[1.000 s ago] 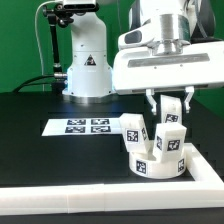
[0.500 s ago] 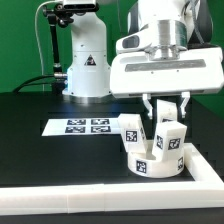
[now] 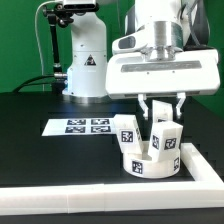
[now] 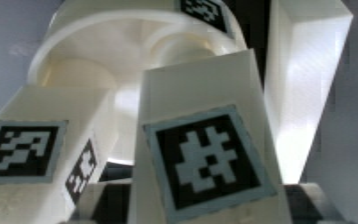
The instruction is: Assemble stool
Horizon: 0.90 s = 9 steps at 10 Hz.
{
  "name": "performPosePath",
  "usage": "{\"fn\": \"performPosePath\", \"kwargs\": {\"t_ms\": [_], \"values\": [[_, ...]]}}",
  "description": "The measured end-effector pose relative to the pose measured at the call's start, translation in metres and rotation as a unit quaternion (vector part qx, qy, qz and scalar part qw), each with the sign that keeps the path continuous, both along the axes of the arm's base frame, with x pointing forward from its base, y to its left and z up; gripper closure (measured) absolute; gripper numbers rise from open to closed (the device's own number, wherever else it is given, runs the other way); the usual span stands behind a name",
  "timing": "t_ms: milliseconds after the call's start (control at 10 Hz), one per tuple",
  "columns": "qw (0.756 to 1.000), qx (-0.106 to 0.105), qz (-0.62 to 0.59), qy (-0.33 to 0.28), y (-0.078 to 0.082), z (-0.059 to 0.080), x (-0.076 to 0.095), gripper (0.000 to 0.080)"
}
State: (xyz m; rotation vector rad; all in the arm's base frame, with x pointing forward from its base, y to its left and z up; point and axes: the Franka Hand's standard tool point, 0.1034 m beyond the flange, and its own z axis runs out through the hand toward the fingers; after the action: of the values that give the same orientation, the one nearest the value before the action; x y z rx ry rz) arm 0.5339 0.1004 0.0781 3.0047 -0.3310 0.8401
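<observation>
The stool stands upside down at the exterior view's right: a round white seat (image 3: 150,167) with tagged white legs pointing up. One leg (image 3: 127,132) leans at the left and a second leg (image 3: 166,132) stands at the middle-right. My gripper (image 3: 161,106) hangs straight above, with its fingers on both sides of the top of a third leg at the back. In the wrist view this leg (image 4: 202,140) fills the middle between the dark pads. Another leg (image 4: 34,145) and the seat (image 4: 114,55) lie behind it.
The marker board (image 3: 85,126) lies flat to the left of the stool. The long white L-shaped border wall (image 3: 90,195) runs along the front and turns up the right side close to the seat. The arm's base (image 3: 88,65) stands at the back.
My gripper has shifted a little toward the exterior view's left, and the stool with its legs has moved left with it.
</observation>
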Motion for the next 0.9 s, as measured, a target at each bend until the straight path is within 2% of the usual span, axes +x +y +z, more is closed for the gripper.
{"fn": "performPosePath", "kwargs": {"t_ms": [100, 200, 300, 400, 700, 900], "values": [[1.000, 0.000, 0.000, 0.005, 0.000, -0.002, -0.001, 0.0390], [1.000, 0.000, 0.000, 0.005, 0.000, -0.002, -0.001, 0.0253], [1.000, 0.000, 0.002, 0.007, 0.000, -0.002, -0.001, 0.0253], [1.000, -0.002, 0.006, 0.010, 0.001, -0.002, 0.000, 0.0172], [1.000, -0.004, 0.017, 0.022, 0.000, 0.001, -0.001, 0.0151], [0.999, 0.005, 0.023, 0.039, 0.000, 0.017, 0.001, 0.0150]]}}
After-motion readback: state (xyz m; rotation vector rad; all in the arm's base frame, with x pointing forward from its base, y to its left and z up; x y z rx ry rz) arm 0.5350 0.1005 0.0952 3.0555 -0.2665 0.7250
